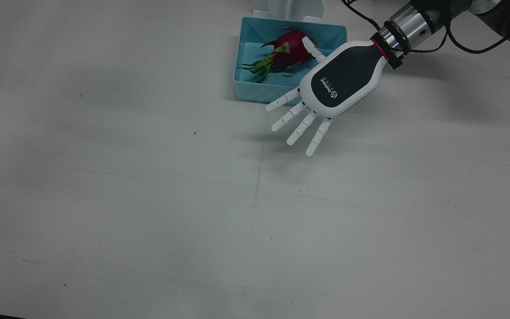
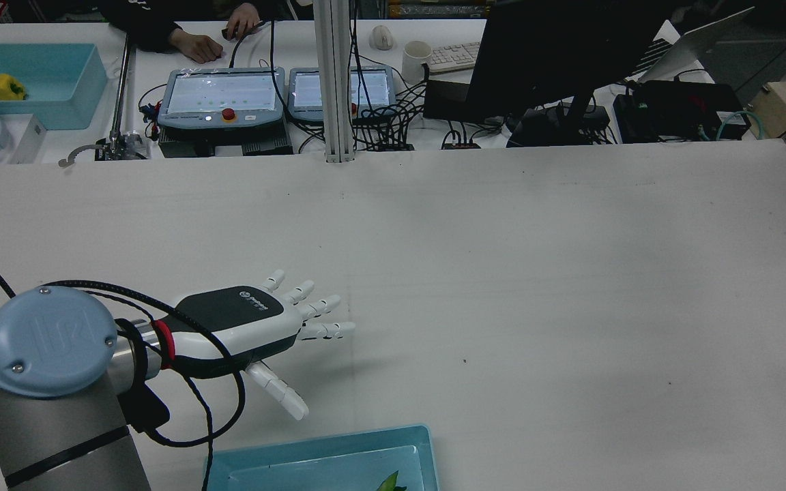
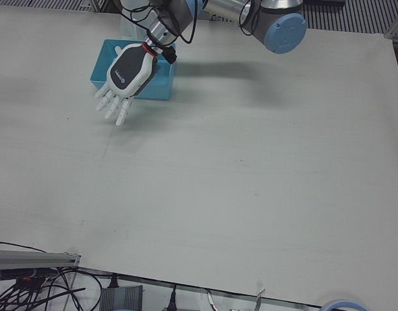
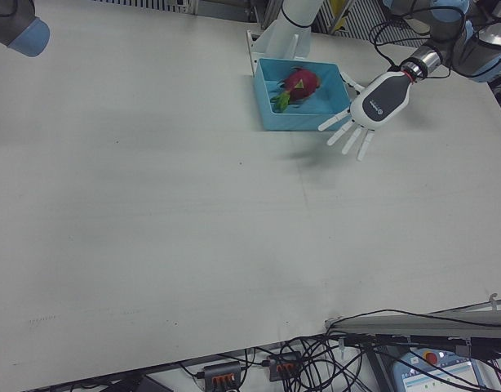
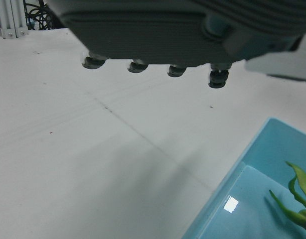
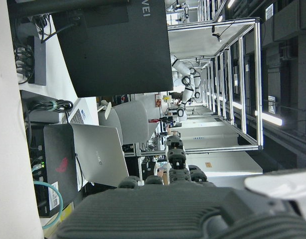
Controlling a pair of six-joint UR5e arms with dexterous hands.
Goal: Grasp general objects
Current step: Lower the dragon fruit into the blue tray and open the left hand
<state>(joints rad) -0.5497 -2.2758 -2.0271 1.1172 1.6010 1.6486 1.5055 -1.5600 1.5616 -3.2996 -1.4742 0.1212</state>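
A pink dragon fruit (image 1: 288, 51) with green leaf tips lies in a light blue bin (image 1: 255, 91) at the robot's edge of the table. My left hand (image 1: 339, 79) hovers palm down over the table, partly above the bin's corner, with its fingers (image 1: 301, 128) spread and holding nothing. One finger reaches over the bin toward the fruit. The hand also shows in the rear view (image 2: 243, 327), the left-front view (image 3: 126, 72) and the right-front view (image 4: 373, 102). The left hand view shows the bin's wall (image 5: 232, 199) and green leaf tips (image 5: 292, 199). The right hand (image 6: 158, 209) shows only as a palm and fingers in its own view.
The wide white table (image 1: 193, 199) stretches in front of the bin. Beyond the table's far edge stand teach pendants (image 2: 222, 95), a monitor (image 2: 550, 54) and another blue bin with a yellow pepper (image 2: 1, 87). The right arm's elbow (image 4: 18, 28) sits at the table's corner.
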